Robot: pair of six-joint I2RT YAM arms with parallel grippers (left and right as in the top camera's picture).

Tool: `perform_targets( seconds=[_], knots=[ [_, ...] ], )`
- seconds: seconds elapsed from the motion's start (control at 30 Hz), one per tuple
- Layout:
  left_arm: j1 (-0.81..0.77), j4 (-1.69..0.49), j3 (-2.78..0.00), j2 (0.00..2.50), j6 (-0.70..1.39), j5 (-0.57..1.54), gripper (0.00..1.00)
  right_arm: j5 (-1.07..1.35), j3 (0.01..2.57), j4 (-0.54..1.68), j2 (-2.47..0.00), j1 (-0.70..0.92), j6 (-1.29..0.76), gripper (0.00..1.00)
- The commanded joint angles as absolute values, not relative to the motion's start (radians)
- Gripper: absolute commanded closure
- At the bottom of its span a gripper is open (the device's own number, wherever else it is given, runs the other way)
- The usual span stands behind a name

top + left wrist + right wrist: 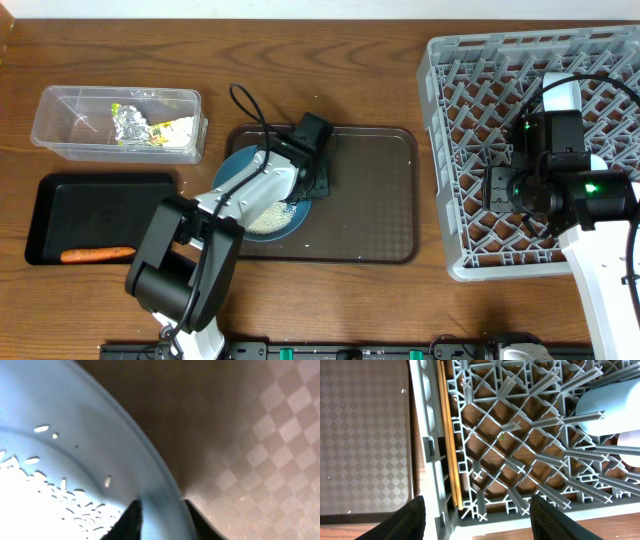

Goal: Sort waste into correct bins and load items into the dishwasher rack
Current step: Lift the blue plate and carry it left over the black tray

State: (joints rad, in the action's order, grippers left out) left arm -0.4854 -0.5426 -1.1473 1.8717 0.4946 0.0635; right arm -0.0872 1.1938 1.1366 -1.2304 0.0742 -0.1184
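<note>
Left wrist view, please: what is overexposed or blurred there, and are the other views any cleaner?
Left wrist: the rice is blown out to white, rim of the dark-blue bowl soft. Right wrist: dishwasher rack sharp, its own fingers blurred. Overhead: evenly lit, sharp.

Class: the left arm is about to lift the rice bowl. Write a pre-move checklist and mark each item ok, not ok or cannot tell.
1. Left gripper fingers on either side of the dark-blue bowl rim: ok.
2. Grip firm enough to lift: cannot tell.
3. Black tray has bare room beside the carrot: ok.
4. Right gripper open, holding nothing, over the dishwasher rack, away from the bowl: ok.
5. Bowl ready for the rack: not ok, rice inside.
</note>
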Motion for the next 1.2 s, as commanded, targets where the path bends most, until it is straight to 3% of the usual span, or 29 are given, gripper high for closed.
perform_targets(
  seconds=[0.0, 1.0, 1.17],
  knots=[
    [-0.479, -0.549, -1.126, 1.915, 0.502, 0.036, 0.94, -0.101, 1.188, 1.137, -1.231, 0.068, -0.115, 0.39],
    [-0.490, -0.756, -1.147, 1.718, 0.475, 0.031, 0.94, -0.101, 1.188, 1.137, -1.231, 0.068, -0.115, 0.39],
    [-0.490, -0.804, -1.147, 1.668, 0.475, -0.043, 0.94, -0.101, 1.188, 1.137, -1.231, 0.068, -0.115, 0.39]
  ],
)
